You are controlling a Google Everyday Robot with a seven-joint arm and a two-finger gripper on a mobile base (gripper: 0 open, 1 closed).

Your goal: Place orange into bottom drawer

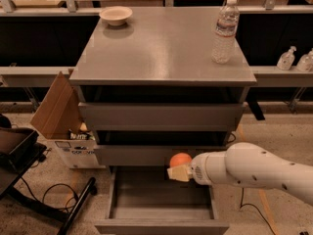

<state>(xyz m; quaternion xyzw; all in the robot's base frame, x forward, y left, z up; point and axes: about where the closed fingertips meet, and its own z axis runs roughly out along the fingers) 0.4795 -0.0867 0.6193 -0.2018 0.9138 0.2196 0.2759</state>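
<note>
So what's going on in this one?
The robot's arm reaches in from the right, its hand holding the orange just over the back of the bottom drawer, which is pulled open. The orange has not been let go yet. A bowl and a water bottle stand untouched on top of the cabinet.

Smooth-skinned orange [180, 158] in glossy pale plastic hand [178, 170] over matt grey metal bottom drawer [161, 227]
</note>
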